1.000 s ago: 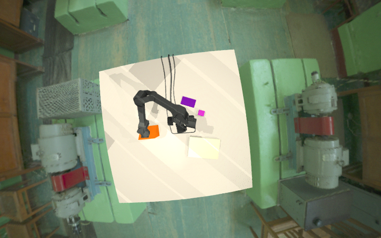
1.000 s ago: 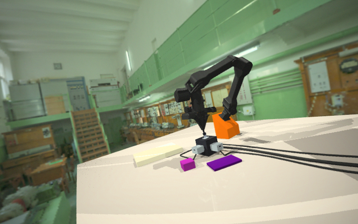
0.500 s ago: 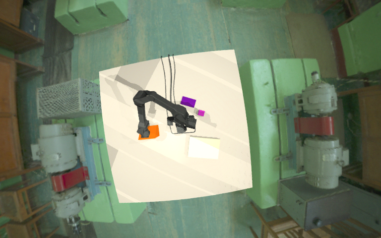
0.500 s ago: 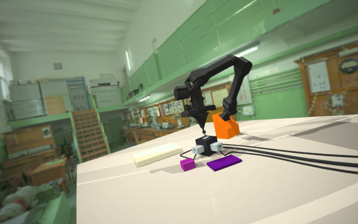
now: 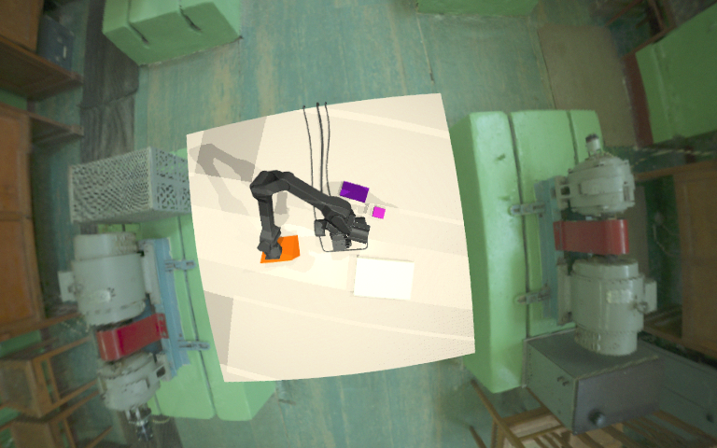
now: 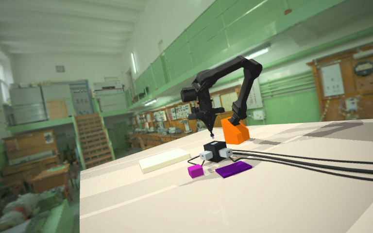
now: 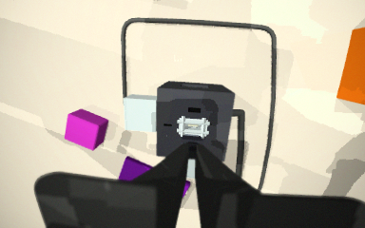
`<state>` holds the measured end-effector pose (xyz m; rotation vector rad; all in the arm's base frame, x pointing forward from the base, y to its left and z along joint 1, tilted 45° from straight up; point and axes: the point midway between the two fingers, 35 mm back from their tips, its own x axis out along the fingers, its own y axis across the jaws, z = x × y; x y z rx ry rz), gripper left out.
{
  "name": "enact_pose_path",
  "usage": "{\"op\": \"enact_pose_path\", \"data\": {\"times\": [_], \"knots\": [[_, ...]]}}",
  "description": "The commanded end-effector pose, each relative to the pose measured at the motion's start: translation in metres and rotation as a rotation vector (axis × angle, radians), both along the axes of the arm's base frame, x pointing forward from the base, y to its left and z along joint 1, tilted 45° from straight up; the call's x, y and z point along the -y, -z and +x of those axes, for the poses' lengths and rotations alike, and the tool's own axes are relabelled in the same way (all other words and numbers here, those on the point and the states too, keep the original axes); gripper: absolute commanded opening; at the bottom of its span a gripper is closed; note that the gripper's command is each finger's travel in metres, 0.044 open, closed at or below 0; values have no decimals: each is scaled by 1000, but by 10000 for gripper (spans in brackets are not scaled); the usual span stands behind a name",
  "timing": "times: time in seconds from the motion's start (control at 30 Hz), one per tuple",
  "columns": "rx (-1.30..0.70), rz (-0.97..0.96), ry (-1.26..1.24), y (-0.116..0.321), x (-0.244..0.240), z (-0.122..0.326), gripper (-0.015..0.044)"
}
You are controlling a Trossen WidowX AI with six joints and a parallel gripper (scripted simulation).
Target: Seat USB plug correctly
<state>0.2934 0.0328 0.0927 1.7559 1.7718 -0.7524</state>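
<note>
Plug [image 6: 211,135] pinched between my fingers: my gripper [image 6: 211,133] is closed on it and holds it in the air above the black power cube [image 6: 214,150], apart from the socket [image 7: 193,126] on top. 2 pale plugs sit in the cube's sides.

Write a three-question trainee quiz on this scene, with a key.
1. True or false: the gripper is shut on the USB plug and holds it above the power cube, not touching the cube.
2. Which of these lies nearest the magenta block?
A. purple slab
B. orange block
C. cream slab
3. Fill in: ___ black cables run from the cube's area off one edge of the table.

Key: 1 true; 2 A; 3 three.
</note>
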Motion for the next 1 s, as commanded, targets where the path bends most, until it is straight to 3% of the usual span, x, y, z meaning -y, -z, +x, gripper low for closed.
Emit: {"op": "enact_pose_path", "data": {"times": [0.0, 0.97], "knots": [[7, -2, -6, -1, 1, 0, 0], [507, 11, -511, 0, 0, 0, 0]]}}
